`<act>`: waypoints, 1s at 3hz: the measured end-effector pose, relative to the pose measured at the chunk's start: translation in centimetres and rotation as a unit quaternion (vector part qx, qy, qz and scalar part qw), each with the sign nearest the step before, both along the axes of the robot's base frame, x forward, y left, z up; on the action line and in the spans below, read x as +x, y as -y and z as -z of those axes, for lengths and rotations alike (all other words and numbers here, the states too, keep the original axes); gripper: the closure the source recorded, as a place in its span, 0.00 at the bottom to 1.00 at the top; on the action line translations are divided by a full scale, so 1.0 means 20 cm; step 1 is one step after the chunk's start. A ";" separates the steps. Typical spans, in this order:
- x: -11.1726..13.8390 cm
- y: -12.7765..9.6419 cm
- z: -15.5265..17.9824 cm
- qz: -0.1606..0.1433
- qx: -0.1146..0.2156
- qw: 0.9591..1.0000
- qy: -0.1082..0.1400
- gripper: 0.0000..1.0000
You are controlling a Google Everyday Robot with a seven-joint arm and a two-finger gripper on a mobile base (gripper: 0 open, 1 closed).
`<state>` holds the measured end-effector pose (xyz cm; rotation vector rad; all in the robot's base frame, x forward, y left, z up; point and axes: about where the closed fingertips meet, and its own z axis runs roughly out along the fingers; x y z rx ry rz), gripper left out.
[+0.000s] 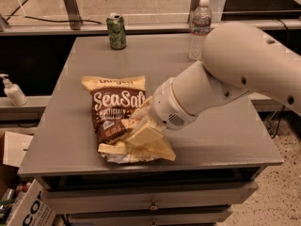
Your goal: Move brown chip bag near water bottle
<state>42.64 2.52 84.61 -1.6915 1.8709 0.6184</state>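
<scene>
Gripper [142, 113] apparently contacts the right edge of the brown chip bag [115, 108]; its fingers have closed on the bag. Water bottle [200, 27] stands well apart.

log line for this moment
bag: front left, lying flat | bottle: back right, upright | gripper: on bag's lower right | bag not yet near bottle

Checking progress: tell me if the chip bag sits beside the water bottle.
No, the brown chip bag lies up front under the gripper, far from the water bottle.
</scene>
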 end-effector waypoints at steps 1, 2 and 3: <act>0.00 0.00 0.00 0.000 0.000 1.000 0.000 1.00; 0.00 0.00 0.00 0.000 0.000 1.000 0.000 1.00; 0.01 0.24 -0.16 0.047 0.012 0.998 0.031 1.00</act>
